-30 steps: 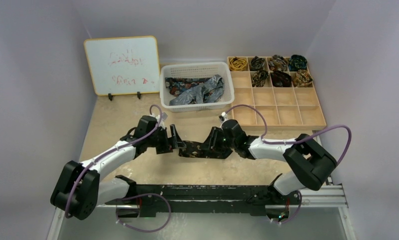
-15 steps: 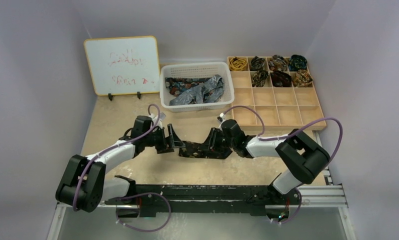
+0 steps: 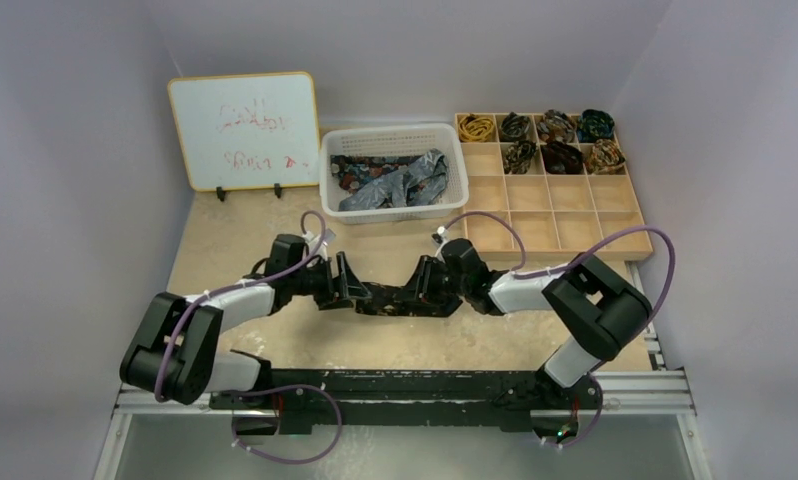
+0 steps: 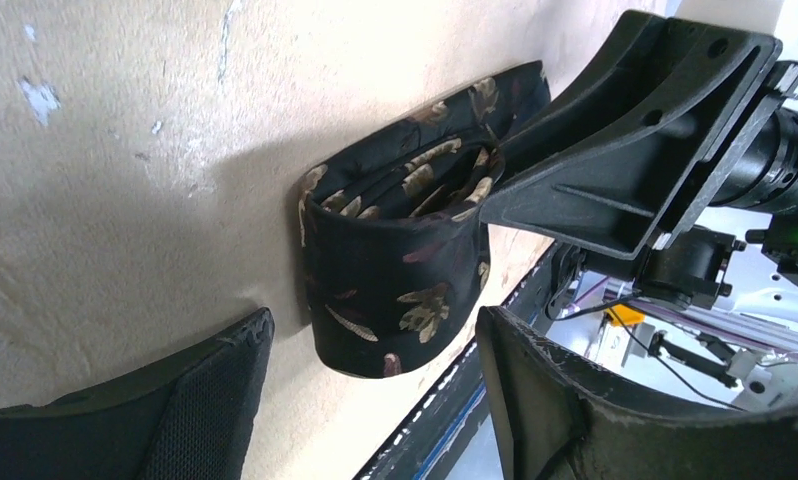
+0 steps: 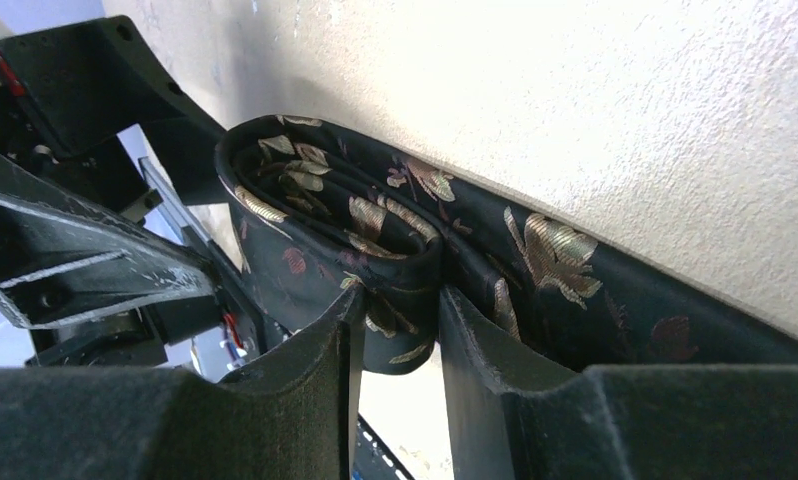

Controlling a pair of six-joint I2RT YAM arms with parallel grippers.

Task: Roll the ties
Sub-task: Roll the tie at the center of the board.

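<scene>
A beige bench [image 3: 275, 345] is seen from above, with two white-and-black robot arms reaching inward from its near edge until their tips almost meet at the middle. Between them a dark fabric necktie [image 3: 390, 298] with gold-brown leaf motifs lies on the bench. One end is wound into a loose, open coil standing on its edge, and the rest runs flat along the surface.

In the right wrist view, the right jaws are nearly closed and the coil's layers [image 5: 375, 230] are pinched between them. In the left wrist view, the left jaws are spread wide on either side of the coil [image 4: 395, 270]. The finger on the left of that view [image 4: 215, 400] is held apart from the fabric. Whether the other finger touches it cannot be told from this angle.

At the far edge, a white plastic lattice basket [image 3: 394, 195] holds loose ties [image 3: 395, 182] in dark and grey-blue fabric. To its right is a shallow wooden tray of square compartments [image 3: 550, 215]. Rolled ties [image 3: 561, 155] sit in seven of them: four in the back row and three in the next row, under the right-hand three. To the left of the basket, a small whiteboard [image 3: 243, 130] with faint red writing is propped upright.
</scene>
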